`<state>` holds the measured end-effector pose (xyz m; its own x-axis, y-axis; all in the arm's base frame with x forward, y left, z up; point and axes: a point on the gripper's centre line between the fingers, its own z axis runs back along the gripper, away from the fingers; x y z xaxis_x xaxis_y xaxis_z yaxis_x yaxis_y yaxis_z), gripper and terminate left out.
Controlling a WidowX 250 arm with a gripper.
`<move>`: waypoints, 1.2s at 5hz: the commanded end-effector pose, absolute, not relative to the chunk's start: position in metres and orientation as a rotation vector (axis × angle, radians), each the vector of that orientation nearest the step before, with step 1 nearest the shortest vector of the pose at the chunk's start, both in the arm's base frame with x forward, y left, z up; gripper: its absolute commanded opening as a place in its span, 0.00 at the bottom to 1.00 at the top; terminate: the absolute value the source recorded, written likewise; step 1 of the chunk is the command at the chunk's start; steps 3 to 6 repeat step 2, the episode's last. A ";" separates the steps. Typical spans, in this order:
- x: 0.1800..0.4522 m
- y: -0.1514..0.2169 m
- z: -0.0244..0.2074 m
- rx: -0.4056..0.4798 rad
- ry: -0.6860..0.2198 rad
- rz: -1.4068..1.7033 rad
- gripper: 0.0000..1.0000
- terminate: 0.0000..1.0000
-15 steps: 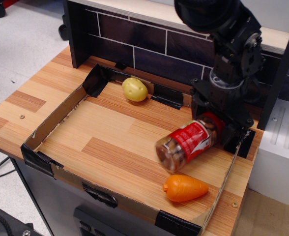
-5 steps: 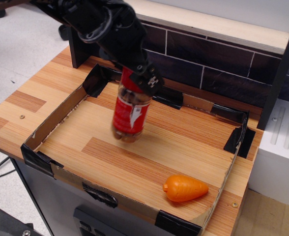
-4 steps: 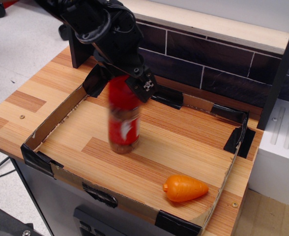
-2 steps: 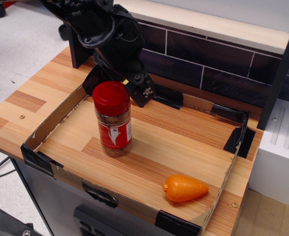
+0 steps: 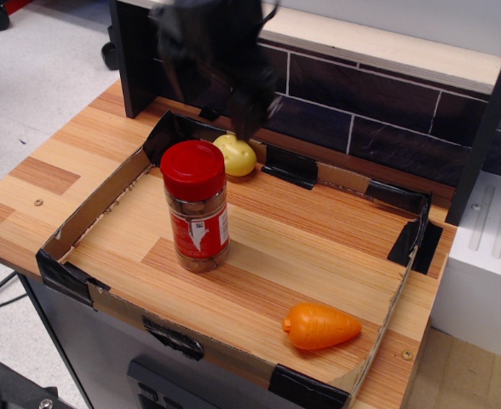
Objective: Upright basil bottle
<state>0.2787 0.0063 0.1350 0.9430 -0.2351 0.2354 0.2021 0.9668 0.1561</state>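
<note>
Red label with white print (too small to be read) is seen on the basil bottle (image 5: pixel 198 206), a clear jar with red cap and brownish contents. It stands upright in the cardboard tray (image 5: pixel 106 198), below and apart from the blurred gripper (image 5: pixel 249 109), whose opening cannot be told.

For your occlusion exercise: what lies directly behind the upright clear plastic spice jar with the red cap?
Behind the clear plastic spice jar with the red cap sits a yellow-green toy potato near the cardboard tray's back wall. The jar's cap covers the potato's lower left edge; the blurred black arm hangs above.
</note>
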 end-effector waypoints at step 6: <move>0.279 0.000 0.160 0.161 -0.252 -0.227 1.00 1.00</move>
